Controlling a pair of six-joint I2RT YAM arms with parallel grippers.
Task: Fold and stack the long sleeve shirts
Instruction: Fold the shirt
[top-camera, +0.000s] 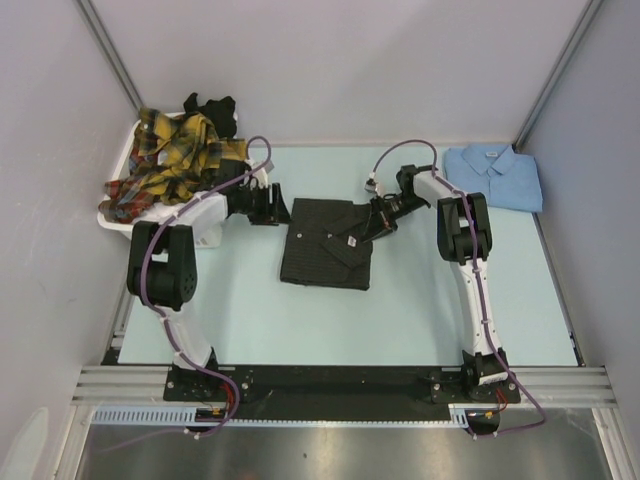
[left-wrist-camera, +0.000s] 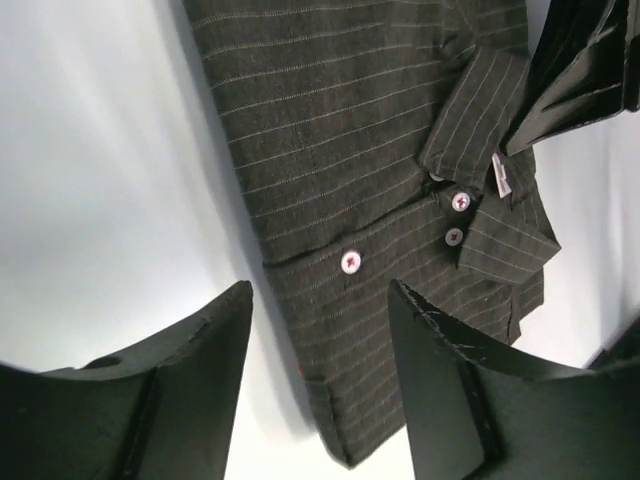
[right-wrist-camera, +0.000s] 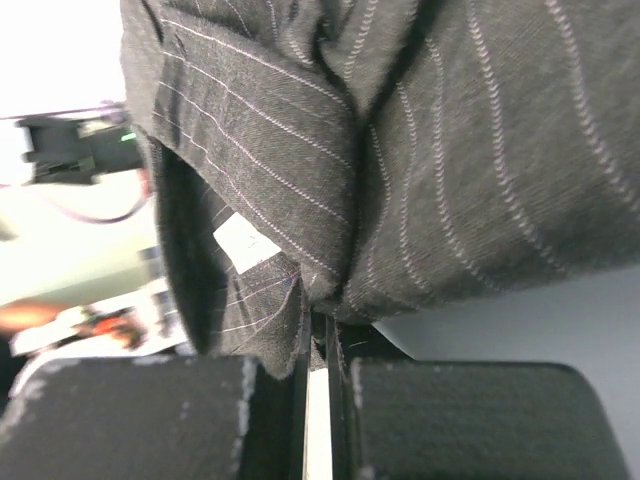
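One charcoal pinstriped shirt (top-camera: 322, 245), seemingly squarish.

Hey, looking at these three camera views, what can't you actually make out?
Top view: how many plaid shirts fill the white basket; they are bunched together.
Top view: what the black cloth behind it is; too small.
Right wrist view: how many layers of the pinstriped shirt the right tool pinches; folds hide them.
Left wrist view: the shirt's upper part, cut off by the frame edge.
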